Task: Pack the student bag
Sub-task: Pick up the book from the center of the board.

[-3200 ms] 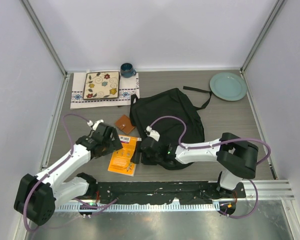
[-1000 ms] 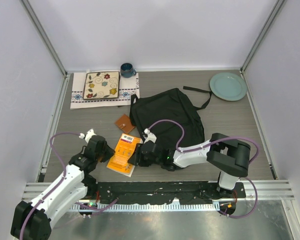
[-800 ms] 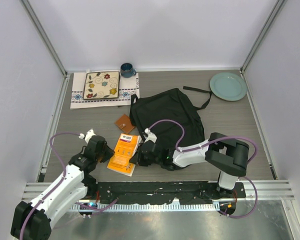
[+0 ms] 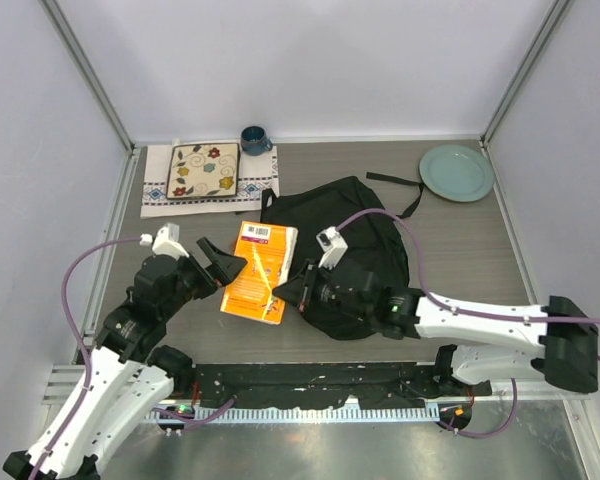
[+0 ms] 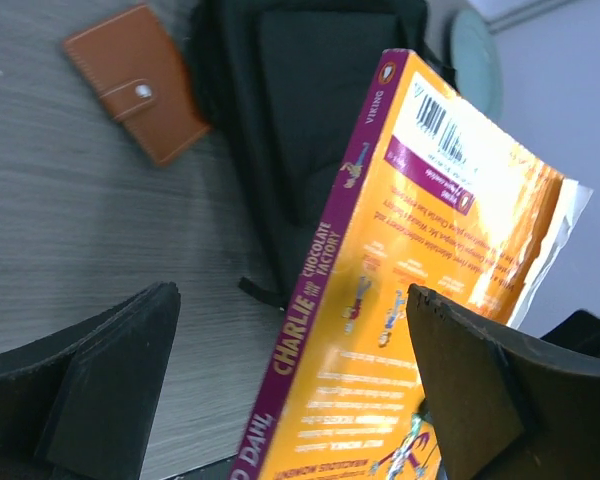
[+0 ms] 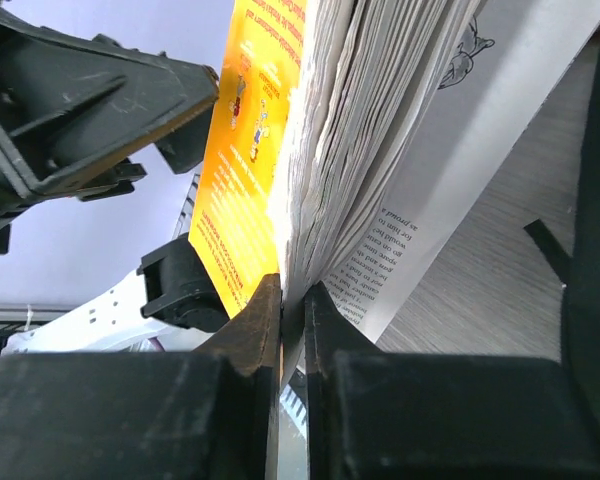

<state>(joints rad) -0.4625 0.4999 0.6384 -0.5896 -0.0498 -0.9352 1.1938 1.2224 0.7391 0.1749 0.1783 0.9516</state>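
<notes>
The student bag (image 4: 355, 235), a black fabric backpack, lies flat at mid-table with its straps trailing toward the back right; it also shows in the left wrist view (image 5: 310, 120). An orange paperback book (image 4: 260, 270) is raised off the table and tilted, just left of the bag. My right gripper (image 6: 293, 300) is shut on the book's page edge (image 6: 320, 150), seen from above at the book's right side (image 4: 288, 290). My left gripper (image 4: 230, 265) is open beside the book's left edge. The purple spine (image 5: 320, 300) sits between its spread fingers (image 5: 100, 400).
A brown wallet (image 5: 140, 95) lies on the table left of the bag, hidden under the book in the top view. At the back left a cloth holds a floral tile (image 4: 202, 170), with a blue mug (image 4: 254, 139) behind it. A green plate (image 4: 456, 172) sits back right.
The book was lying on the table and is now lifted and tilted in my right gripper. My left gripper has stayed wide open and risen alongside the book.
</notes>
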